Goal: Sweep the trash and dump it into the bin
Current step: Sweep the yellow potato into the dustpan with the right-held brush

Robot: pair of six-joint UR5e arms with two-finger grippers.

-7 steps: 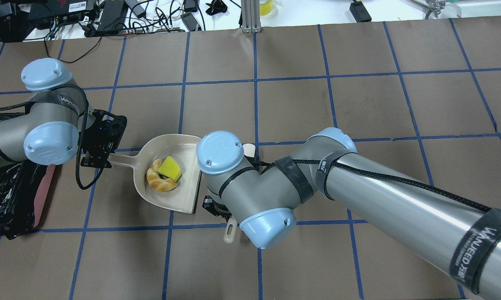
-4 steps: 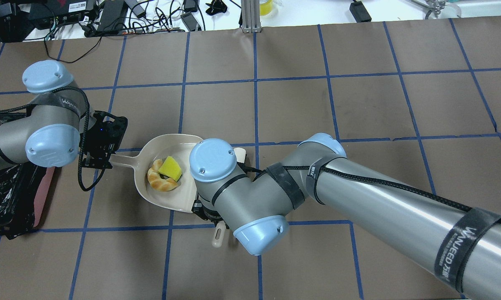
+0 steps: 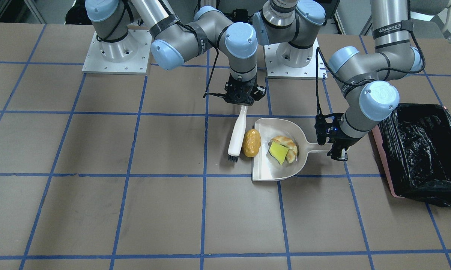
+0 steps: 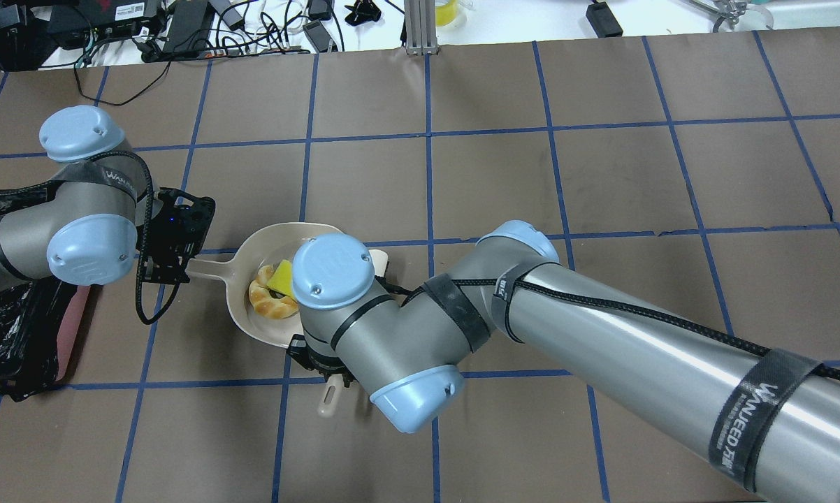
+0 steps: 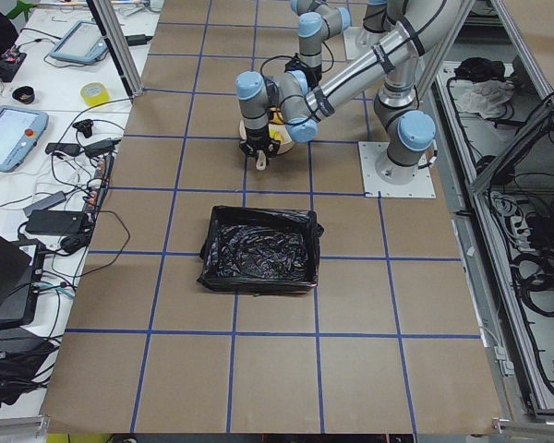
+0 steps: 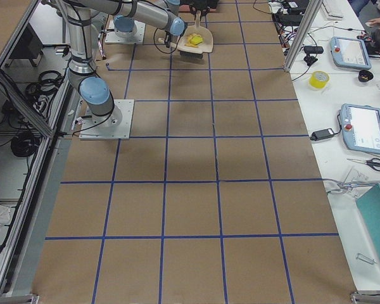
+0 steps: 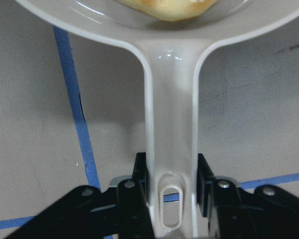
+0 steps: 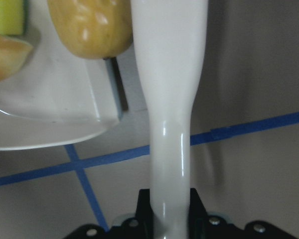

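The cream-white dustpan (image 3: 265,167) lies on the table with the tan croissant (image 3: 288,144) and the yellow wedge (image 3: 278,153) in it. The golden-orange roll (image 3: 251,142) lies at the pan's open lip, touching the white brush (image 3: 237,129). My right gripper (image 3: 242,101) is shut on the brush handle (image 8: 169,99). My left gripper (image 3: 337,150) is shut on the dustpan handle (image 7: 170,124). The pink-sided bin (image 3: 385,168) with its black bag stands just beyond the left gripper. In the overhead view my right arm hides the roll and part of the pan (image 4: 252,244).
The two arm base plates (image 3: 116,52) sit at the robot's edge of the table. Cables and electronics (image 4: 182,28) lie on the bench past the far edge. Blue tape lines grid the brown table.
My right arm has moved left toward the dustpan, carrying the brush along, and now covers more of the pan. The left arm and dustpan have hardly moved.
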